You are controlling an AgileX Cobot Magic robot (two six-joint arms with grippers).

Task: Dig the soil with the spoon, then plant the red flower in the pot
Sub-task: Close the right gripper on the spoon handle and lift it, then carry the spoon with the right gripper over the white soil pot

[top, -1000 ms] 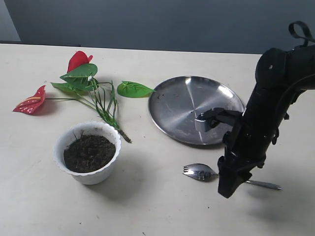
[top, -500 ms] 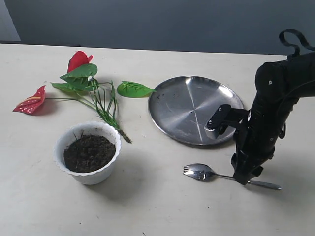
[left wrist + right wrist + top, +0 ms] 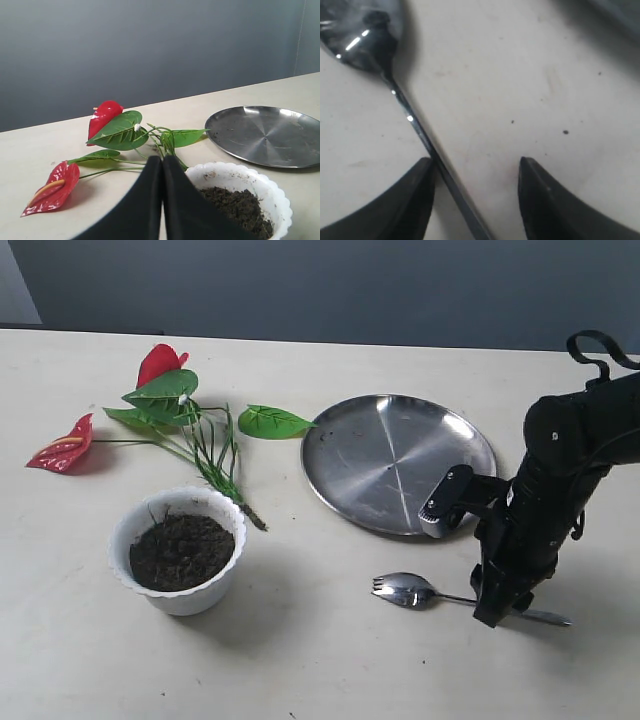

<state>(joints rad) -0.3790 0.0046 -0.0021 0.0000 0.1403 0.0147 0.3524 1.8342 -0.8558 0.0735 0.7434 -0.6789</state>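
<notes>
we count one spoon [image 3: 403, 591], lying flat on the table [image 3: 300, 670] just in front of the one steel plate [image 3: 385, 455], tines toward the pot side and thin handle running off under the right gripper [image 3: 492, 614]. that gripper stands nearly upright over the handle. in the right wrist view its two dark fingers [image 3: 415, 195] are spread apart and the handle of the spoon [image 3: 412, 122] passes between them, close against one finger and well clear of the other. the right gripper [image 3: 475, 161] is released and nothing is pinched.

there is one white pot [image 3: 190, 598], standing upright left of the spoon and well apart from it, with one round patch of dark soil [image 3: 182, 550] filling its mouth.

there is one red flower [image 3: 190, 425], lying on its side on the table beyond the pot, stem ends close to the pot's rim. we count two red blooms and at least three green leaves, one of them reaching toward the plate.

of the two arms, only the right one shows in the exterior view. in the left wrist view the left gripper [image 3: 162, 161] has its two fingers pressed together with nothing between them, pointing level toward the pot [image 3: 280, 200], the soil [image 3: 240, 207] and the flower [image 3: 120, 132].
</notes>
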